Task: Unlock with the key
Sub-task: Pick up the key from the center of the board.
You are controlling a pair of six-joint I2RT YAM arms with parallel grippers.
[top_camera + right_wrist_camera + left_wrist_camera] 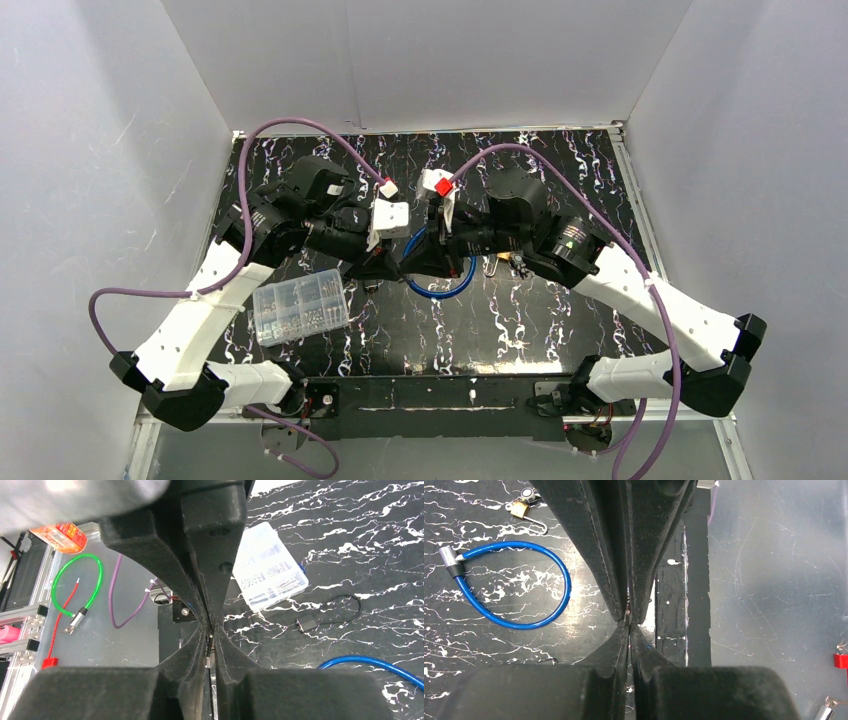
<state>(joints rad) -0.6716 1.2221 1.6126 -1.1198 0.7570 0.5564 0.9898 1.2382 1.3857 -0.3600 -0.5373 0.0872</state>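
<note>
My two grippers meet tip to tip above the middle of the mat. My right gripper is shut on a small thin metal key, which shows between its fingers. My left gripper is shut, its tips touching the right gripper's tips. I cannot tell whether it also pinches the key's end. A blue cable lock lies looped on the mat under the grippers. A small brass padlock lies to its right.
A clear plastic box of small parts sits at the left front of the mat. A small black lock with a thin black cable lies near the blue loop. White walls stand on three sides.
</note>
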